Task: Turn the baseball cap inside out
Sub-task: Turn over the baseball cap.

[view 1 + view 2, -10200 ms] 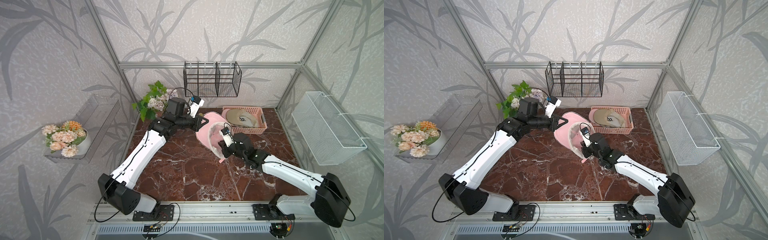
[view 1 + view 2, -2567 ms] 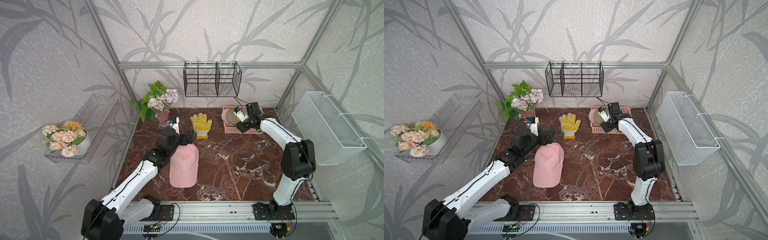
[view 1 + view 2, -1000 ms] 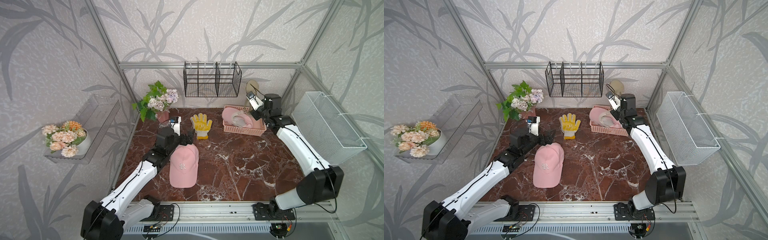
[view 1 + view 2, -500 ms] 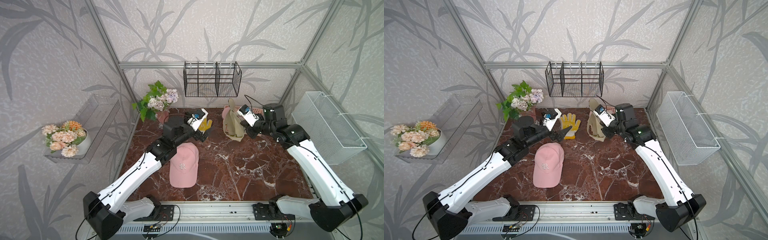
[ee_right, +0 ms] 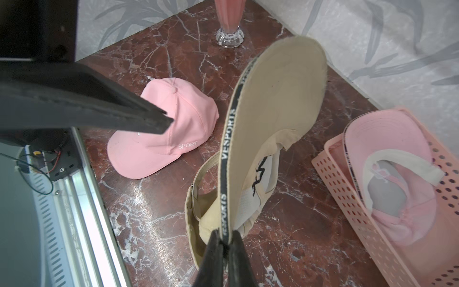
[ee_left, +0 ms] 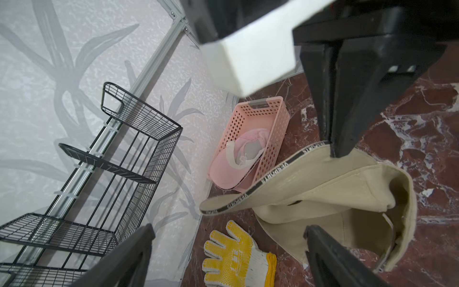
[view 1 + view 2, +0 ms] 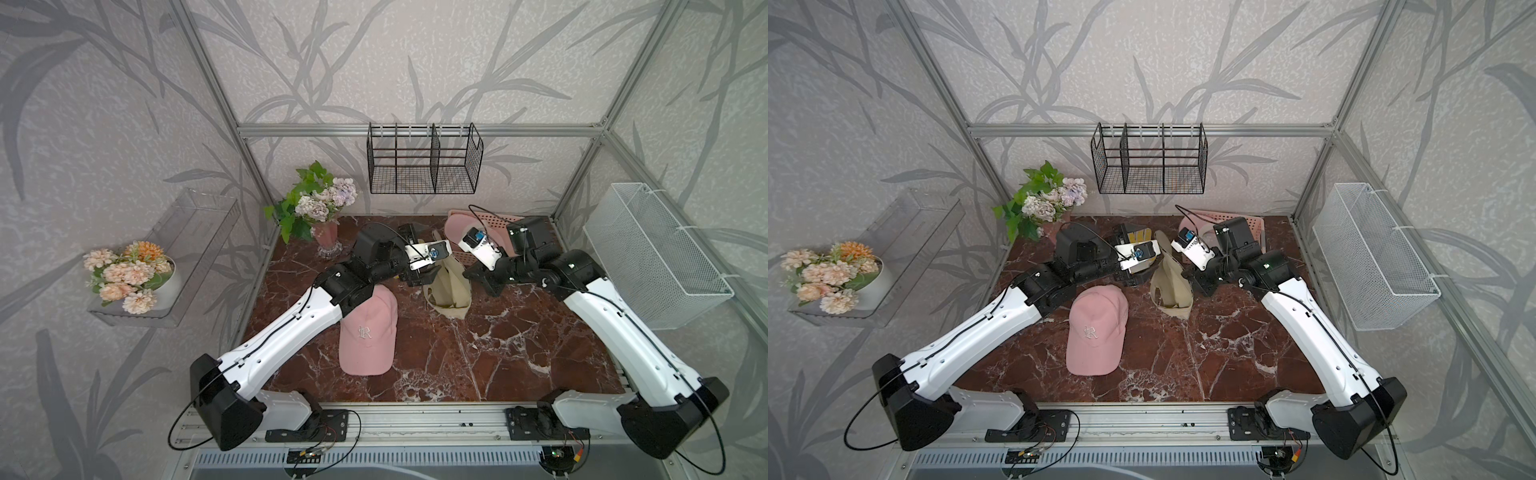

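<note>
Beige cap hangs brim-up at 1 o'clock from the pink cap on the table, brim edge clamped in your right gripper; your left gripper gapes wide beside the crown, so bite the sweatband rim, not the strap, before pushing the crown through.

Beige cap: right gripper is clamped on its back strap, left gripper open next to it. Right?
No, not the strap: the right gripper is shut on the brim edge of the beige cap, as the right wrist view shows. The left gripper is open next to it.
</note>
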{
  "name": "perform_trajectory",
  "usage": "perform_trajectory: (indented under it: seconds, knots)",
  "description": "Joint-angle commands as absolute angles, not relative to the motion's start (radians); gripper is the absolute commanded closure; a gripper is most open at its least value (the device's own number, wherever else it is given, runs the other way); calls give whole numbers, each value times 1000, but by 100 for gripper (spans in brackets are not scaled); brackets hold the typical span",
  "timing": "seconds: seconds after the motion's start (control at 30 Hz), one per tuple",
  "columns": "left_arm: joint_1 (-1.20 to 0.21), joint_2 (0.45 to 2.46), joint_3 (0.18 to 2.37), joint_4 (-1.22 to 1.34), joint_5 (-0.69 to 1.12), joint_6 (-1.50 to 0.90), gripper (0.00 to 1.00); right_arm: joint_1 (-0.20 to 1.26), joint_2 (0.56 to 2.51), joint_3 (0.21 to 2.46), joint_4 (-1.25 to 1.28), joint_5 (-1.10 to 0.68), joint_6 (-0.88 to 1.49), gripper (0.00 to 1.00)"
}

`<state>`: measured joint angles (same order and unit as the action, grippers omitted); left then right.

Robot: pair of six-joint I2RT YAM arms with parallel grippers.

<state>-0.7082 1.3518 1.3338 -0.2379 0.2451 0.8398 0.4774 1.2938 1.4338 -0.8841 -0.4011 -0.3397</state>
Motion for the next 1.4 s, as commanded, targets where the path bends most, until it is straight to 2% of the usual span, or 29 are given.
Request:
perform_trajectory:
  seconds: [0.0,0.33,0.37,0.53,0.63,0.73,0.8,0.87,0.9,0.97,1.07,1.17,1.27,1.3,1.37]
  knots:
    - [-713,1368,1371,-308,291,952,6,491,1307,1484,-915,-464,-339,100]
    - [-714,1474,1450,-480,369,1056,13,496,1299,1500,-916,-530,-346,100]
    - [-714,1480,1454,-490,379,1067,16,496,1297,1502,-917,-534,-348,100]
    - [-713,1512,1485,-561,429,1098,38,496,1271,1473,-857,-487,-335,100]
    - [-713,1511,1471,-558,435,1092,57,495,1254,1451,-809,-480,-317,100]
    - [-714,1496,1442,-531,451,1076,79,492,1240,1431,-768,-489,-300,100]
    - [-713,1478,1424,-498,459,1051,100,489,1234,1415,-746,-495,-291,100]
    - [-712,1449,1391,-439,456,997,100,483,1228,1389,-716,-493,-277,100]
    - [-711,1429,1367,-401,456,969,100,476,1222,1364,-692,-495,-263,95]
    - [-705,1391,1319,-323,466,921,100,456,1208,1305,-638,-506,-246,76]
    - [-685,1344,1269,-265,509,880,100,402,1180,1199,-525,-524,-201,55]
    - [-665,1313,1241,-230,539,838,100,341,1162,1122,-448,-567,-161,49]
    - [-640,1280,1205,-187,577,804,100,312,1147,1064,-402,-583,-149,49]
    - [-632,1271,1192,-173,591,793,100,307,1142,1050,-388,-585,-145,51]
    - [-628,1264,1174,-156,610,785,100,305,1133,1045,-381,-625,-149,65]
